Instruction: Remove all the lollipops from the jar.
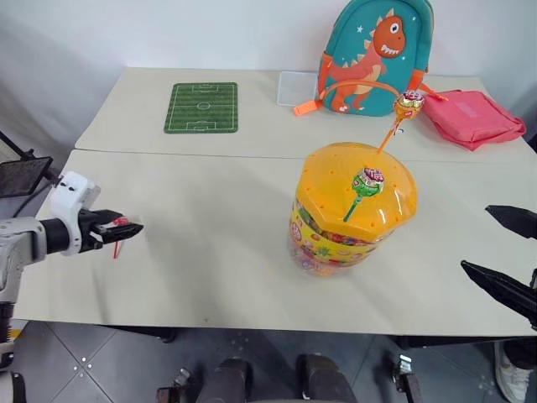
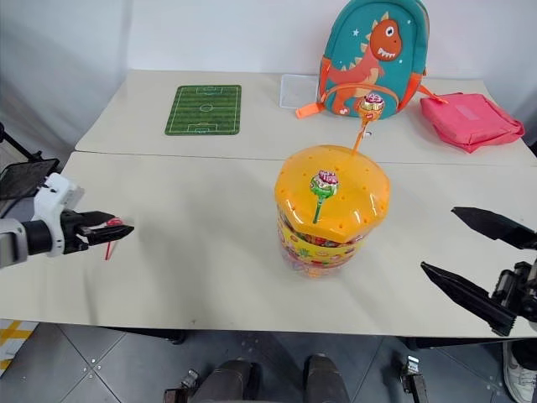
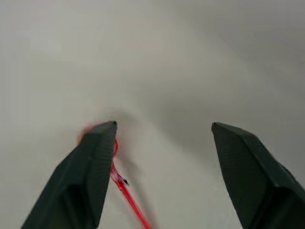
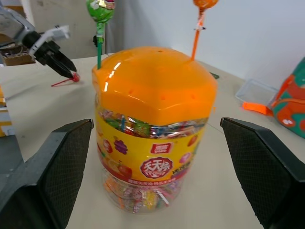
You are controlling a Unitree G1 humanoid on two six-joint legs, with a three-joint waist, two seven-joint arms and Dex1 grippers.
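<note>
Left pincer [image 1: 126,228] low over the surface [image 1: 210,252], fingers spread in the wrist view, red lollipop [image 3: 125,191] lying against one finger [image 3: 90,167], stick trailing back under it; no pinch visible. Well off toward the other arm, jar [image 1: 352,210] upright on the surface, orange lid on, green lollipop [image 1: 367,186] and orange lollipop [image 1: 409,105] standing in lid holes, sticks tilted. Right pincer [image 2: 478,260] spread wide, nothing between fingers, level with the jar, just short of it. Beyond the jar: dinosaur backpack [image 1: 377,50], pink pouch [image 1: 474,117], clear tray [image 1: 295,88]; soccer-field mat [image 1: 201,107] far behind the left pincer.
</note>
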